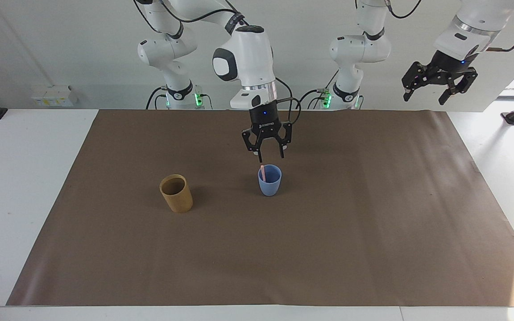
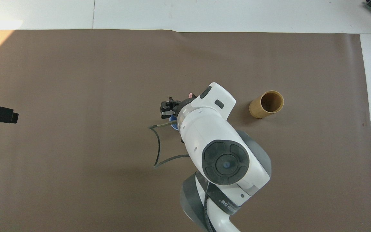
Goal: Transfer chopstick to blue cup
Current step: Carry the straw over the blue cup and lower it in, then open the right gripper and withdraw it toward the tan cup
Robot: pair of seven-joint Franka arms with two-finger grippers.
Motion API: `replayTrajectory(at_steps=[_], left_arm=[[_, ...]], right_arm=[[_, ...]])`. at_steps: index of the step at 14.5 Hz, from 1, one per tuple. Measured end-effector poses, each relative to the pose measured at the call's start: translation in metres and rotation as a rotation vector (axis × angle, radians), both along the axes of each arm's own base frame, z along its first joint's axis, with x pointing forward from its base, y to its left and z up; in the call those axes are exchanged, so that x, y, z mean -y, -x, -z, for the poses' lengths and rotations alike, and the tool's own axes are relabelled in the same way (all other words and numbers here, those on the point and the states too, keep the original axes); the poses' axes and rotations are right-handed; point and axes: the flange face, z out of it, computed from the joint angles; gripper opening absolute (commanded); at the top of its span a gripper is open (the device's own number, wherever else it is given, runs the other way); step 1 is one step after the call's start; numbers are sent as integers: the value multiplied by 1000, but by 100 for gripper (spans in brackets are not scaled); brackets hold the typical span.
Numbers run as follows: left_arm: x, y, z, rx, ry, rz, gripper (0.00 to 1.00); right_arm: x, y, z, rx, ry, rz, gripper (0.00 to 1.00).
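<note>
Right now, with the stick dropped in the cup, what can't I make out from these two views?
- Blue cup, overhead view: almost all hidden under the right arm; only a sliver shows.
- Chopstick: only its top shows above the rim in the facing view; the cup wall hides its lower end. Overhead, just a pink tip shows.
- Right claw, overhead view: mostly covered by its own wrist.
- Left claw, overhead view: cut off by the edge.

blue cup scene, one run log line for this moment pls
chopstick: in blue cup, leaning on rim | right end effector: open, over cup, holding nothing | left end effector: open, waiting, raised | tan cup: upright
</note>
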Motion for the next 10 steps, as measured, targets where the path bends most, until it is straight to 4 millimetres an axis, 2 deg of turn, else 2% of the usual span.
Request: replayTrajectory(at_steps=[2, 4, 7, 10], left_arm=[[0, 0, 0, 0, 0, 0, 100], [0, 0, 0, 0, 0, 0, 100], [0, 0, 0, 0, 0, 0, 100], [0, 0, 0, 0, 0, 0, 100]], right_arm=[[32, -19, -10, -15, 15, 70, 100], [79, -34, -25, -46, 42, 161, 100], [156, -39, -55, -127, 58, 308, 100], [231, -38, -75, -220, 56, 367, 100]])
